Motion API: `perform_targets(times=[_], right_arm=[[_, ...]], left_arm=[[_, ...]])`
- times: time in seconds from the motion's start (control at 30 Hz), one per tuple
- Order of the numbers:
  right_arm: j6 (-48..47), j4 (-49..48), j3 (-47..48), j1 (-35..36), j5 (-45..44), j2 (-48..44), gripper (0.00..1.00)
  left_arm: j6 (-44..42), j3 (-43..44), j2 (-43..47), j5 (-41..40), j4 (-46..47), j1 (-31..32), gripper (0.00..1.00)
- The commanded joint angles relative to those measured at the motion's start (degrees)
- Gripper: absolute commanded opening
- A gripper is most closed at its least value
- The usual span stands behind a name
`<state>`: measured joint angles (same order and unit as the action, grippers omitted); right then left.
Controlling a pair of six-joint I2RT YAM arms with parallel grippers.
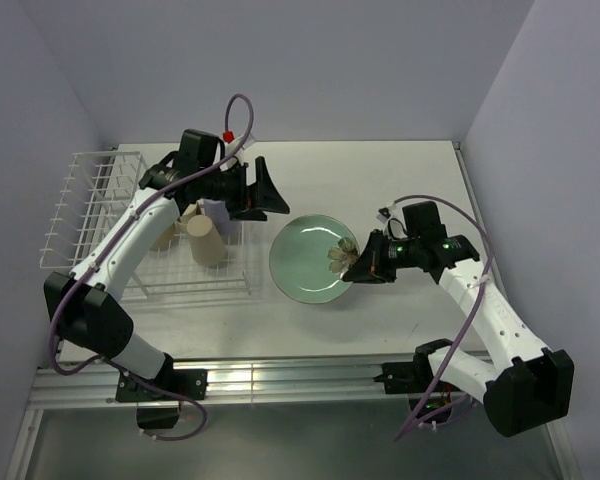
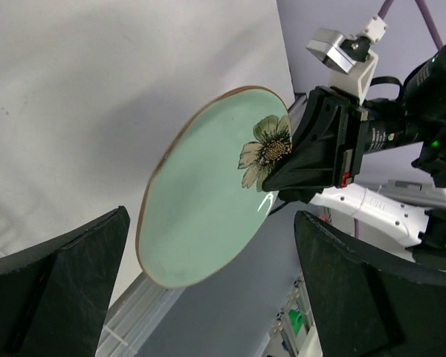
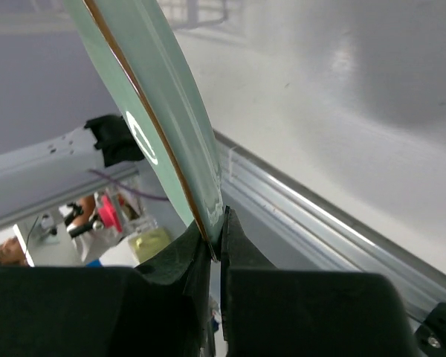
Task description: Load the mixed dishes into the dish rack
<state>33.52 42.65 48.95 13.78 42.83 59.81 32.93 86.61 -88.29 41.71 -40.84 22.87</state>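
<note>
The pale green plate [image 1: 308,262] with a flower motif is held tilted above the table, right of the white wire dish rack [image 1: 88,200]. My right gripper [image 1: 356,268] is shut on the plate's rim by the flower; the pinch shows in the right wrist view [image 3: 217,249] on the plate's edge [image 3: 160,111]. My left gripper [image 1: 270,190] is open and empty at the rack's right side, facing the plate [image 2: 201,216]. In the rack stand a beige tumbler [image 1: 208,244] and a lavender cup [image 1: 218,212]; a cream piece [image 1: 165,236] is partly hidden by the left arm. The steel cup is hidden.
An aluminium rail [image 1: 280,378] runs along the table's near edge. Grey-violet walls close the back and both sides. The rack's upright tines [image 1: 90,175] are at its far left part. The right arm's wrist [image 2: 372,126] shows to the right of the plate.
</note>
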Motion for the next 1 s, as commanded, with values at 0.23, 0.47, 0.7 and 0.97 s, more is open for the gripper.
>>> perform_targets(times=[0.23, 0.47, 0.7, 0.97], right_arm=[[1.11, -2.66, 8.44, 3.88, 11.49, -0.05, 0.00], [1.29, -3.10, 10.20, 5.12, 12.37, 1.27, 0.00], [0.41, -4.16, 12.39, 5.20, 12.89, 3.46, 0.00], [-1.70, -5.04, 16.78, 6.08, 16.15, 6.81, 0.00]], left_arm=[[-5.86, 3.22, -1.62, 5.92, 0.59, 4.98, 0.99], [-6.56, 0.76, -0.83, 8.03, 0.76, 6.39, 0.99], [-5.16, -3.80, 2.33, 13.04, 4.54, 7.10, 0.76], [2.40, -11.98, 7.34, 21.03, 15.17, 7.01, 0.02]])
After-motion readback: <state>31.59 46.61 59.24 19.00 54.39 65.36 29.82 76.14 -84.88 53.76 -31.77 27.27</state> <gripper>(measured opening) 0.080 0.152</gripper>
